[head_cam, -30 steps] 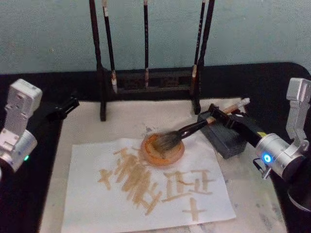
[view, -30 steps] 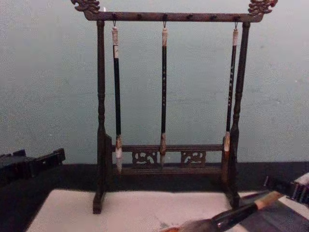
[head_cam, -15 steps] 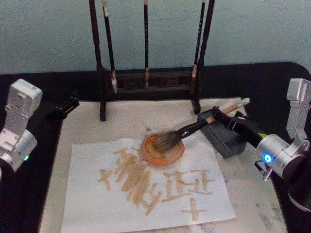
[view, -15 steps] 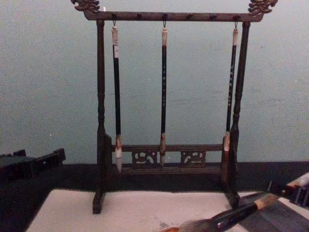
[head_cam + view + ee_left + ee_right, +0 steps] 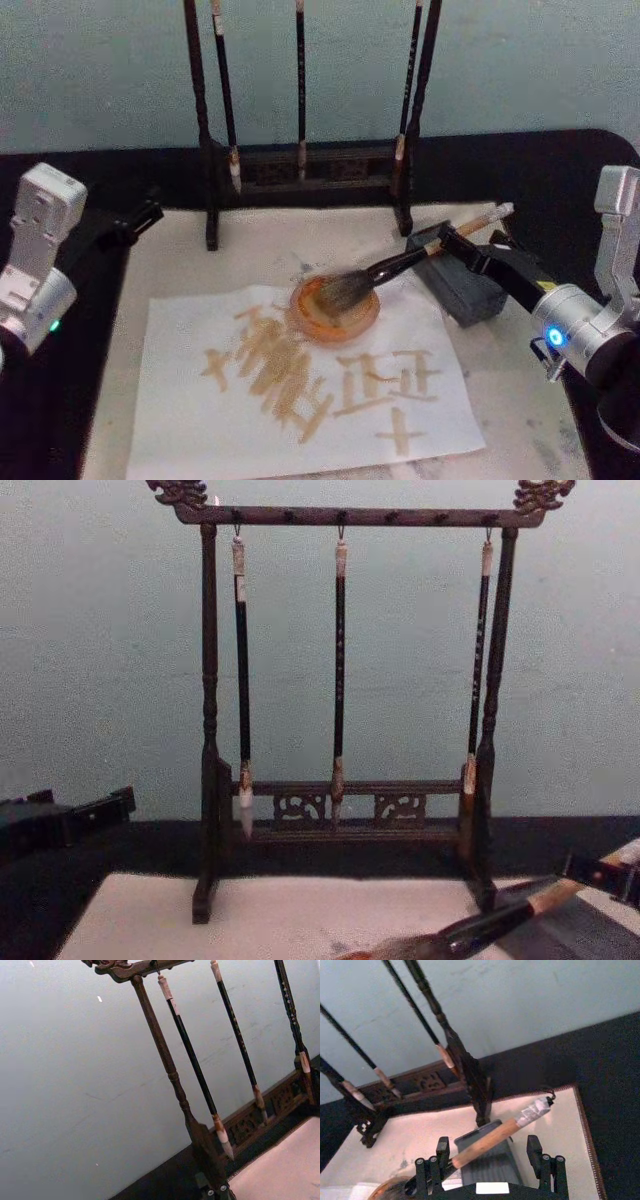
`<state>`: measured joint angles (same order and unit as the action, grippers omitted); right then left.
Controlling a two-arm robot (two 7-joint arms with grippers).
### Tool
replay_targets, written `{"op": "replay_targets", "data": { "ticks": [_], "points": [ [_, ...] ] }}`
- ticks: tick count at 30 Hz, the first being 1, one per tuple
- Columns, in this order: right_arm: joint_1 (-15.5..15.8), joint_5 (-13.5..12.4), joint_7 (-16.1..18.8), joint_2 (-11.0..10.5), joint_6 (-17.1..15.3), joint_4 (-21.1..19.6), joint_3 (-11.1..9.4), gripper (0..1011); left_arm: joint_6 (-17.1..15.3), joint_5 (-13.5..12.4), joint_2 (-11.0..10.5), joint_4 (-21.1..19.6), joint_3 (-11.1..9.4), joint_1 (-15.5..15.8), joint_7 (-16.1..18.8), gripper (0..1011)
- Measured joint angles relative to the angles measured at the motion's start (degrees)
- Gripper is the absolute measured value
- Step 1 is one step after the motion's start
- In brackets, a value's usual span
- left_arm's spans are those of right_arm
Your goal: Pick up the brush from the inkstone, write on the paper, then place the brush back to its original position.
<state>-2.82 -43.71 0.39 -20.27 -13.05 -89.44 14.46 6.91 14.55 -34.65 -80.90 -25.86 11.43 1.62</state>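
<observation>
Currently the thick tan-handled calligraphy brush (image 5: pixel 415 253) lies across the dark grey rectangular inkstone (image 5: pixel 460 282), bristles in the round orange dish (image 5: pixel 335 308) at 9 o'clock of the stone. It looks light and rigid, with soft bristles; best gripped mid-handle. Right gripper (image 5: pixel 489 1152) straddles the handle, jaws wide, untouching. Left gripper (image 5: pixel 135 220) is parked at 9 o'clock of the off-white paper (image 5: pixel 300 400); jaws wide open. Brush underside hidden.

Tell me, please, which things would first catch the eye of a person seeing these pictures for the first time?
The white paper sheet at the table's front, covered in tan brushstrokes, stands out first. Next is the thick tan-handled brush, its handle propped on the dark grey rectangular inkstone and its bristles in a round orange dish; the right gripper sits around the handle with fingers open. Behind stands a dark wooden rack hanging three slim brushes.
</observation>
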Motion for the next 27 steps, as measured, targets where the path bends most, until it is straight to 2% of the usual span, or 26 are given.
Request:
{"op": "replay_targets", "data": {
  "ticks": [6, 11, 13, 14, 15, 23, 27],
  "points": [
    [2.7, 2.8, -0.2, -0.9, 0.9, -4.4, 0.1, 1001, 0.0, 0.0, 0.0, 0.0, 0.0, 0.0, 0.0, 1002],
    [4.2, 7.0, -0.2, -2.2, 2.1, -7.5, 1.1, 1002, 0.0, 0.0, 0.0, 0.0, 0.0, 0.0, 0.0, 1002],
    [4.5, 10.4, -0.4, -3.1, 3.1, -8.7, 2.2, 1001, 0.0, 0.0, 0.0, 0.0, 0.0, 0.0, 0.0, 1002],
    [4.5, 10.4, -0.4, -3.1, 3.1, -8.7, 2.2, 1001, 0.0, 0.0, 0.0, 0.0, 0.0, 0.0, 0.0, 1002],
    [4.5, 11.8, -0.4, -3.3, 3.5, -8.9, 2.6, 1002, 0.0, 0.0, 0.0, 0.0, 0.0, 0.0, 0.0, 1002],
    [3.7, 18.6, -0.3, -3.9, 5.6, -8.8, 4.8, 1001, 0.0, 0.0, 0.0, 0.0, 0.0, 0.0, 0.0, 1002],
    [3.3, 20.9, -0.1, -4.1, 6.4, -8.8, 5.4, 1002, 0.0, 0.0, 0.0, 0.0, 0.0, 0.0, 0.0, 1002]
  ]
}}
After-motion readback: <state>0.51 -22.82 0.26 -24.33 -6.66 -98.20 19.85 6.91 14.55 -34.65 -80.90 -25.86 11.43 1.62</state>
